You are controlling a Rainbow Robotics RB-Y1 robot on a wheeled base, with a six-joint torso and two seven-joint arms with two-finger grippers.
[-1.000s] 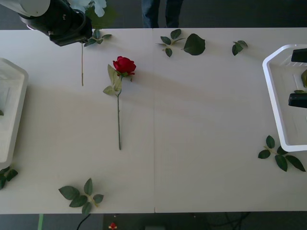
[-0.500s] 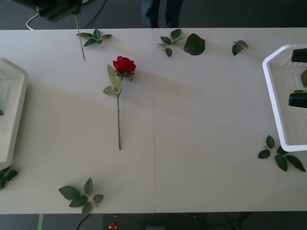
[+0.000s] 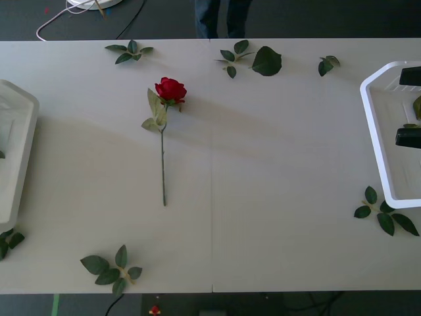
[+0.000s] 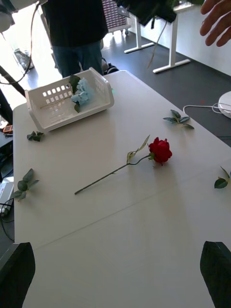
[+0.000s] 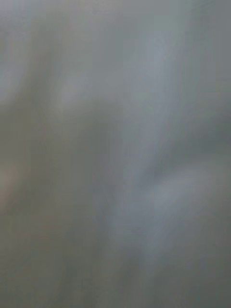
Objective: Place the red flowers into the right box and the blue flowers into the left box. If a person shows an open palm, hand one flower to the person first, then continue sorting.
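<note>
A white table (image 3: 276, 171) made of two boards meeting at a centre seam stands on a dark floor (image 3: 296, 16), where a white cable (image 3: 49, 26) trails beyond the far edge. Loose leaf sprigs lie around the rim: three along the far side (image 3: 130, 51), one near the front edge (image 3: 112, 266), and one just in front of the right box (image 3: 385, 214).

The red rose (image 3: 170, 89) lies flat on the left half, bloom toward the far edge and stem running toward the front, well apart from both boxes.

The left box (image 4: 98, 101), a slotted white basket at the table's left end, holds a pale blue flower (image 4: 84, 92). The right box (image 3: 371, 131) sits at the right end, with something green at the picture's edge inside it.

The right gripper (image 3: 409, 106) hangs over the right box with its black fingers (image 4: 216, 269) spread wide and nothing between them. The left gripper (image 4: 149, 8) is raised beyond the far edge, clamped on a flower stem (image 4: 158, 41) that dangles below it, near a person's open hand (image 4: 219, 19). The left wrist view is an unreadable blur.

The table's middle is bare
</note>
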